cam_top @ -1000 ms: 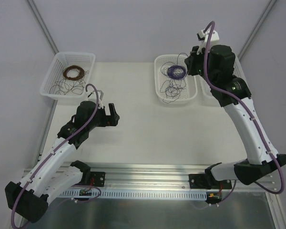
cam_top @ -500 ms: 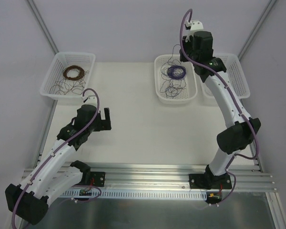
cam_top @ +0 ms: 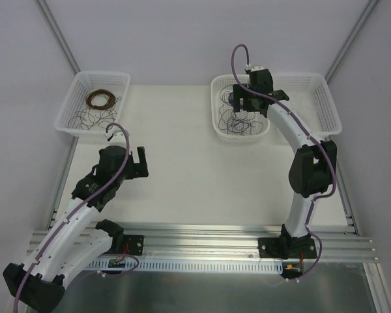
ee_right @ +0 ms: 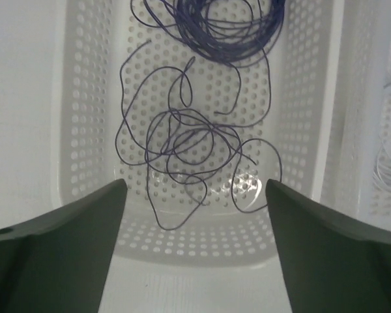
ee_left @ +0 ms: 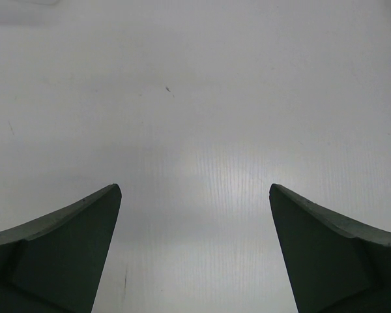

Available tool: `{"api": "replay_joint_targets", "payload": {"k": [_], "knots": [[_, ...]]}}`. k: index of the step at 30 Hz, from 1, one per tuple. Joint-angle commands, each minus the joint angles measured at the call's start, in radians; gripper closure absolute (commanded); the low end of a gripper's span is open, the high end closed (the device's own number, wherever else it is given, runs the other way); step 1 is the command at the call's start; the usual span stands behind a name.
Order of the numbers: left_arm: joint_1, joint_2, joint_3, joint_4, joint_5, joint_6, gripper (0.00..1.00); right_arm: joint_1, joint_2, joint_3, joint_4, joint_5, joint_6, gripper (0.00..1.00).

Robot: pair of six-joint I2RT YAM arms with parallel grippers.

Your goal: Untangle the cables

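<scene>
Below my right gripper (ee_right: 195,190), jaws wide and holding nothing, the cables (ee_right: 180,139) lie as a loose purple tangle on the floor of the white basket (ee_right: 85,130), just beside the neat coil (ee_right: 229,40). They look feather-light, limp and springy, so I would pinch one outlying loop rather than the knot. My left gripper (ee_left: 195,195) hangs wide over the table (ee_left: 195,78).

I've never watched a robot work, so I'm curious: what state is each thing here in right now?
Left gripper: open, empty, over bare table.
Right gripper: open, empty, above the middle basket.
Purple tangle: knotted, lying in the middle basket.
Purple coil: neatly wound, same basket.
Brown coil: neatly wound, in the left basket.
Brown strands: loose, beside that coil.
</scene>
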Motion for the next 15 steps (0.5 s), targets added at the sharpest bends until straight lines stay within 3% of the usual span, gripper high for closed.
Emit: {"api": "replay_joint_targets", "payload": {"k": [1,10,15], "knots": [[0.009,-0.059,-0.002,0.014,-0.066,0.007,0.01,-0.014,-0.19,-0.018,-0.024,0.08,-0.009,0.01],[0.009,-0.246,-0.034,0.03,-0.181,-0.021,0.01,-0.042,-0.543,-0.21,-0.181,0.221,-0.022,0.03],[0.008,-0.423,-0.063,0.038,-0.247,-0.036,0.01,-0.043,-0.827,-0.317,-0.268,0.305,-0.028,0.03]]}}
